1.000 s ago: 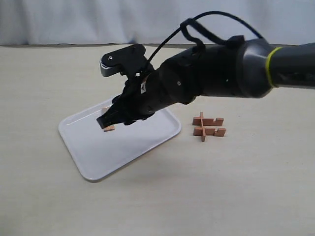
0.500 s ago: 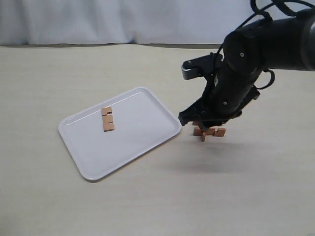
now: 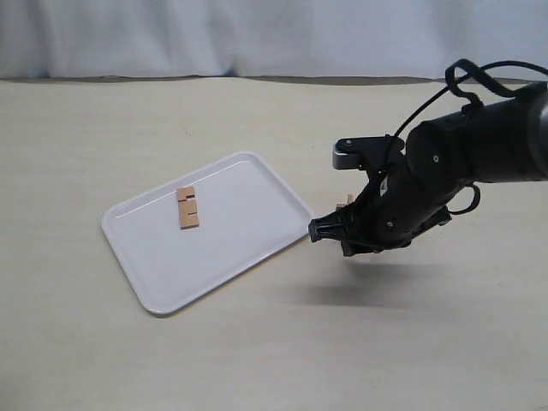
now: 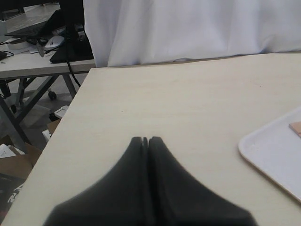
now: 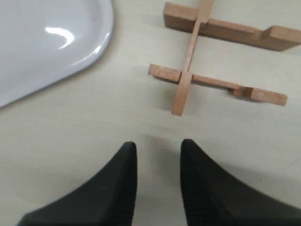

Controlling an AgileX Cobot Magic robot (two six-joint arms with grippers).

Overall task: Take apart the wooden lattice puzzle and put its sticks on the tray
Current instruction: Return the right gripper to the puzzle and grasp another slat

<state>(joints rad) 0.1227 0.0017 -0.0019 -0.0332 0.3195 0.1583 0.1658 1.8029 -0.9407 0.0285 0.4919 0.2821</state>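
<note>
Bulky black right arm (image 3: 479, 145) comes in from the right edge of the exterior view, forearm sloping down toward the middle, thin black cable (image 3: 467, 70) looped above it. Grey wrist camera mount (image 3: 355, 155) sits on top near the end. Black two-finger right gripper (image 3: 318, 229) is low, pointing mostly straight down. In the wrist view the right gripper (image 5: 157, 143) has its ribbed fingers (image 5: 123, 183) parted by a narrow gap, gripping nothing. Black left gripper (image 4: 146, 140): tips pressed together, empty.
</note>
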